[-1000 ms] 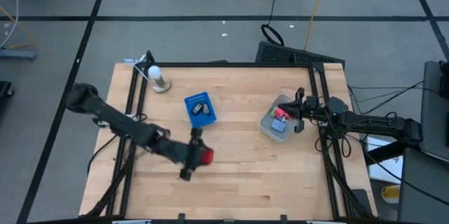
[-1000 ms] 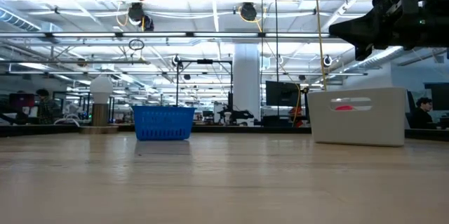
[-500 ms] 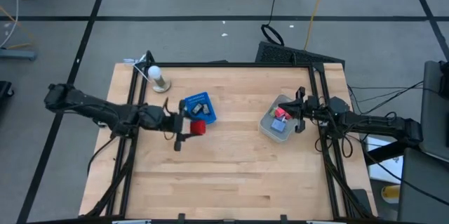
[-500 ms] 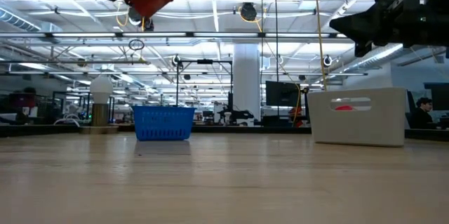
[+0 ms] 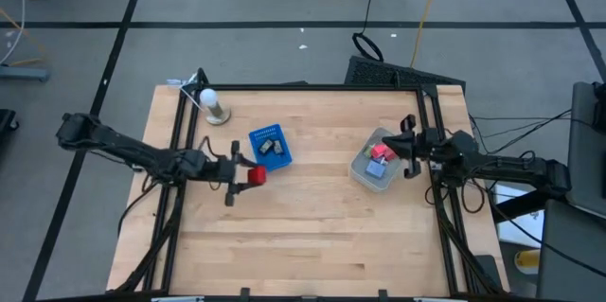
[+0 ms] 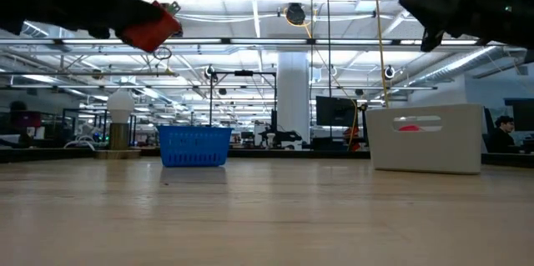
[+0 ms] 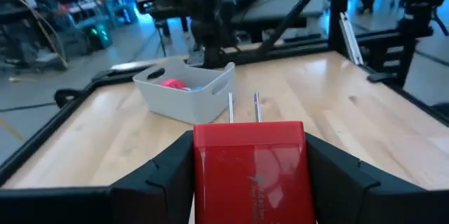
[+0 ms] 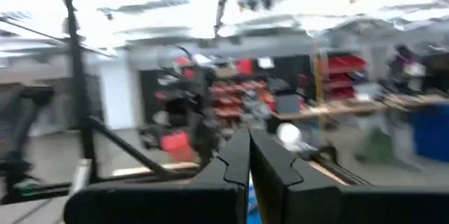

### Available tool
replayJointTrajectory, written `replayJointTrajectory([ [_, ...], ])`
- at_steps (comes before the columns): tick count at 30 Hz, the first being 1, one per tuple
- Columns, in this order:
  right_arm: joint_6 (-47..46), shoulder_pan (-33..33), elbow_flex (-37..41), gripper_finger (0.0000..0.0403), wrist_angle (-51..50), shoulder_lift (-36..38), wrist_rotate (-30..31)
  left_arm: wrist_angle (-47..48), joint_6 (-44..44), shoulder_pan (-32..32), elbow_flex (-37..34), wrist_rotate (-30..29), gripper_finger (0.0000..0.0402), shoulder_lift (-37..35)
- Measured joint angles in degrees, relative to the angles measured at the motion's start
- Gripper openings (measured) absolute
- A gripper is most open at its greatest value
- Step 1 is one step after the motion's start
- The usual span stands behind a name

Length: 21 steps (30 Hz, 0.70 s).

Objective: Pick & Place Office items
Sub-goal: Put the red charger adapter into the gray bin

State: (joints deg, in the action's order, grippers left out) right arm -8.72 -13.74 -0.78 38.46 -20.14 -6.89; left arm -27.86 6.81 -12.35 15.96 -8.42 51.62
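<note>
My left gripper [image 5: 248,175] clamps a red plug [image 7: 254,169], unplaced; items already fill both bins; right gripper [image 5: 409,155] closed, empty.

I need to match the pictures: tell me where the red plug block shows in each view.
High view: red plug block in the left hand, just below the blue basket's lower-left corner.
Low view: upper left, raised above the table.
Left wrist view: bottom centre, prongs toward the grey bin.
Right wrist view: cannot tell.
Shared landmark: the grey bin.
</note>
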Motion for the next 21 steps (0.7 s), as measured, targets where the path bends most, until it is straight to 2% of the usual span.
replayJointTrajectory([
  [4,0.69,0.05,0.00,0.0004,0.31,-0.14,-6.33,-10.68,-1.91,-1.36,-4.54,-4.67,0.0211,-0.01],
  [6,0.67,0.13,0.00,0.0004,-1.18,-0.49,-6.88,-13.23,-2.91,-1.66,-5.76,-5.81,0.0211,-0.09],
  [12,3.21,2.19,0.00,0.0004,-3.06,-2.43,-6.77,-12.50,-5.49,-1.67,-6.13,-7.69,0.0211,-0.58],
  [21,7.34,7.39,0.00,0.0004,-1.90,-4.78,-6.71,-8.70,-3.52,-1.69,-6.11,-6.65,0.0211,-0.75],
])
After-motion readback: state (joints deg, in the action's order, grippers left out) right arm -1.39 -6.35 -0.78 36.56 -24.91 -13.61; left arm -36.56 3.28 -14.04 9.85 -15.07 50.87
